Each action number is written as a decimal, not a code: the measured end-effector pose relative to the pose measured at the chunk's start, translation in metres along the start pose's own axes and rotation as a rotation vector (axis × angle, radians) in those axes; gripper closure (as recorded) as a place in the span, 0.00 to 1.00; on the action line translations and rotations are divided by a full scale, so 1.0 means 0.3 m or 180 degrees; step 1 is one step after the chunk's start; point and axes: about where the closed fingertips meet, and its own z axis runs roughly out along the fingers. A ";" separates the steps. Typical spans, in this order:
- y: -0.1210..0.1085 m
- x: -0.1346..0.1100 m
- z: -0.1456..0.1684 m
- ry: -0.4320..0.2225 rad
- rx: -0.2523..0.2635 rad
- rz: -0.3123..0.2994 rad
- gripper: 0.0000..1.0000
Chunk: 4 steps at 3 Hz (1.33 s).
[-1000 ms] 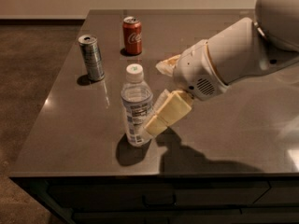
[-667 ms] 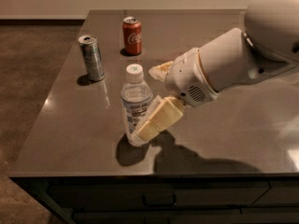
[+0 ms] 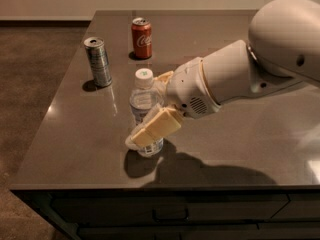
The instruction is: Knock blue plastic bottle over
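Cabinet front: below the table's near edge we see a dark drawer [image 3: 170, 215] with a slim handle.
Table: a dark, glossy top [image 3: 75, 149]; we see the bottle's and the arm's shadows on it towards the near edge.
Blue plastic bottle: the blue plastic bottle [image 3: 141, 99] stands upright near the front left of the table, white cap on top.
Gripper: the gripper [image 3: 145, 109] sits at the bottle, coming in from the right.
Fingers: spread apart. We see the near cream finger [image 3: 155, 126] crossing the front of the bottle's lower half, and the far one behind the bottle by its shoulder. We cannot tell whether either presses on it.
Arm: the white arm [image 3: 225, 79] reaches in from the upper right.
Silver can: the silver can [image 3: 98, 62] stands upright behind and left of the bottle.
Red can: the red can [image 3: 141, 38] stands upright farther back, well apart from the bottle.
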 end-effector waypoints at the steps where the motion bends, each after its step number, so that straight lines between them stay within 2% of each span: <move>1: -0.021 -0.007 0.001 -0.0048 0.0026 0.0001 0.41; 2: -0.042 -0.029 -0.024 -0.0033 0.0100 -0.0042 0.63; 3: -0.090 -0.059 -0.072 0.0140 0.0207 -0.0118 0.87; 4: -0.159 -0.077 -0.125 0.0497 0.0324 -0.0225 1.00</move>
